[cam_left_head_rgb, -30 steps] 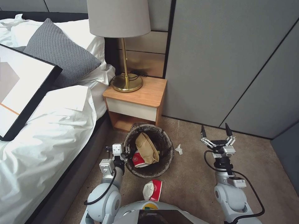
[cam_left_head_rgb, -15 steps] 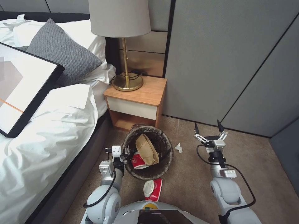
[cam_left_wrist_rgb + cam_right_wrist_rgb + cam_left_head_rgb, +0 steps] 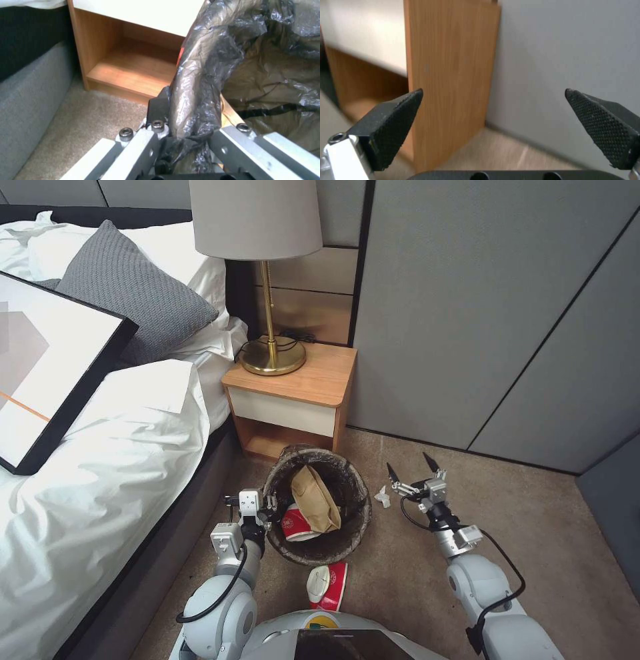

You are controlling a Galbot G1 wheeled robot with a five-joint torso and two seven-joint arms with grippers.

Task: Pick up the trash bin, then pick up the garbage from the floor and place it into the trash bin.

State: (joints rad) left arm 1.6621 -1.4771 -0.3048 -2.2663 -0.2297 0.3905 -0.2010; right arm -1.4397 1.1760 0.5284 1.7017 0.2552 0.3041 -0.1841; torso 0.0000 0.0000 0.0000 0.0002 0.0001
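dark crinkled liner drapes the trash bin (image 3: 319, 543) rim — left gripper (image 3: 186, 136) clamps it.

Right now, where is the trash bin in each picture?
Head view: trash bin low centre, before the nightstand, left gripper clamping its rim.
Left wrist view: its bagged rim close up, nightstand behind.
Right wrist view: the nightstand's side, the shared landmark.
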